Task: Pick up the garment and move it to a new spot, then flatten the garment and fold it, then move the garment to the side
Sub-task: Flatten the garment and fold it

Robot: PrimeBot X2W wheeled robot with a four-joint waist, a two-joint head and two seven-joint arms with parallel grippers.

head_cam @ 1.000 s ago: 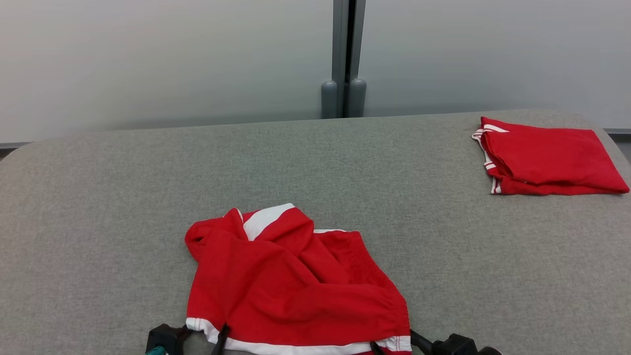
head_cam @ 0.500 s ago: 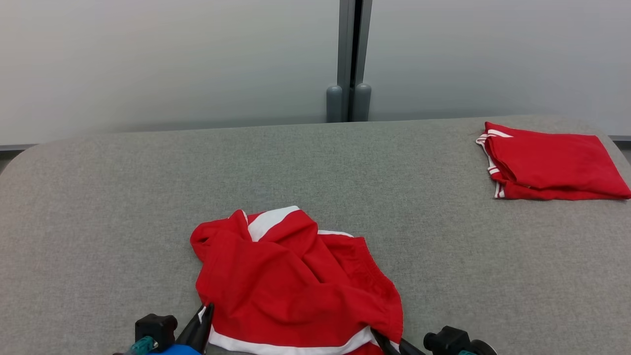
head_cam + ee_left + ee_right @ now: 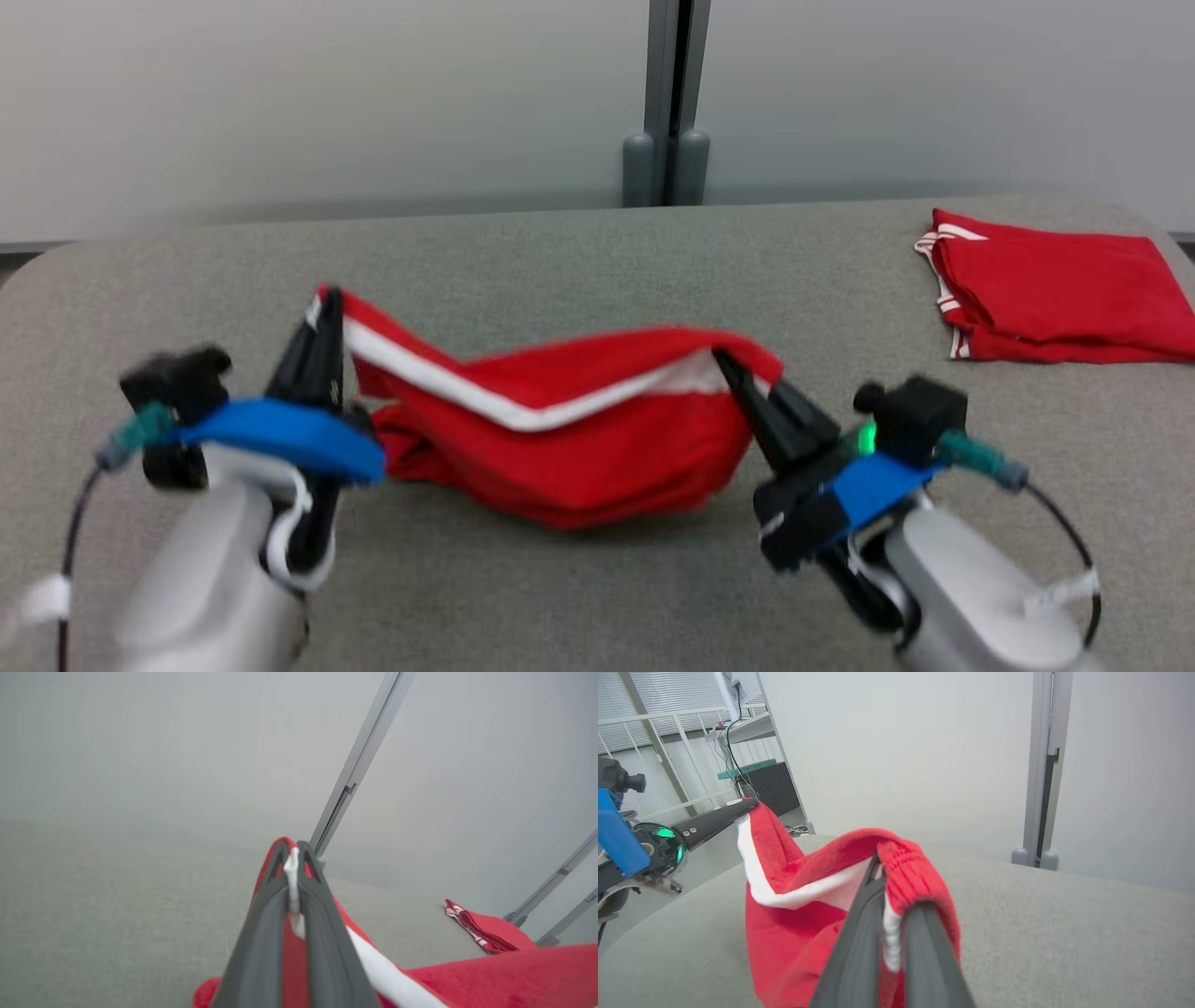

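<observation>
Red white-trimmed fabric garment (image 3: 560, 439) spans side to side over grey cloth worktop (image 3: 560, 252), each end (middle sagging) clamped in one arm's jaws.

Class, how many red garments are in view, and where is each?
2. The held garment hangs stretched between the left claw and right claw, near the front; the folded garment lies at the far right of the table. None seems hidden.

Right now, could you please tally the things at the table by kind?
Red garments: 2, the held garment and the folded garment.
Tools: 2, the left tool and the right tool, both shut on the held garment.
Total: 4.
</observation>
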